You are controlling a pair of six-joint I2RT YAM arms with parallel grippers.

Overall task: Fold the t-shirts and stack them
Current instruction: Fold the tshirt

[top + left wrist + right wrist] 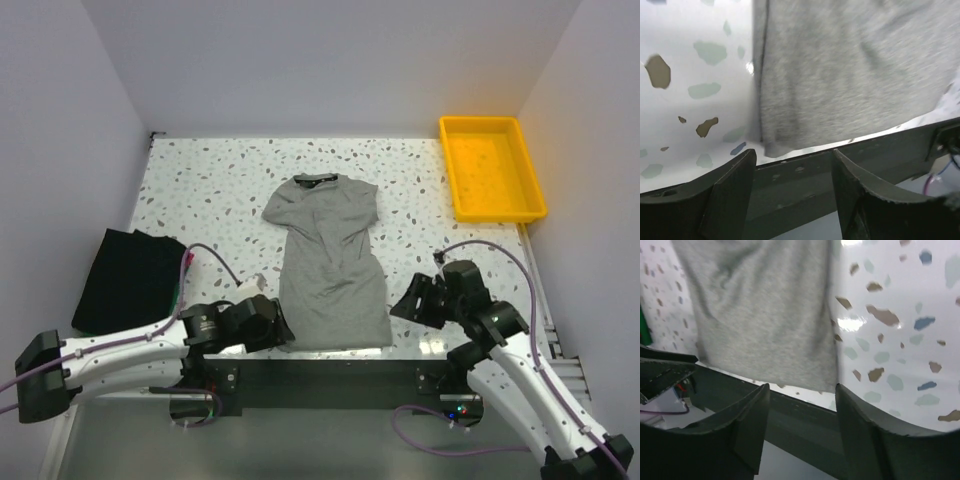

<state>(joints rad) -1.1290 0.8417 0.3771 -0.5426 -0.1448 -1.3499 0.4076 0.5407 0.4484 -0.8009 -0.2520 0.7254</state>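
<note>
A heather-grey t-shirt (pixel 330 265) lies spread on the speckled table, collar far, hem at the near edge. Its sleeves are spread outward. My left gripper (pixel 283 330) is open at the hem's left corner; in the left wrist view the grey fabric (pixel 850 70) lies just beyond the open fingers (pixel 737 175). My right gripper (pixel 404 303) is open at the hem's right corner; the right wrist view shows the hem (pixel 770 320) ahead of the spread fingers (pixel 855 405). Neither holds fabric. A folded black shirt (pixel 128 278) lies at the left, with a green edge (pixel 176 298) beneath it.
A yellow plastic tray (pixel 492 166) stands at the far right corner. White walls close in the table on three sides. The dark metal mounting rail (pixel 330 375) runs along the near edge between the arm bases.
</note>
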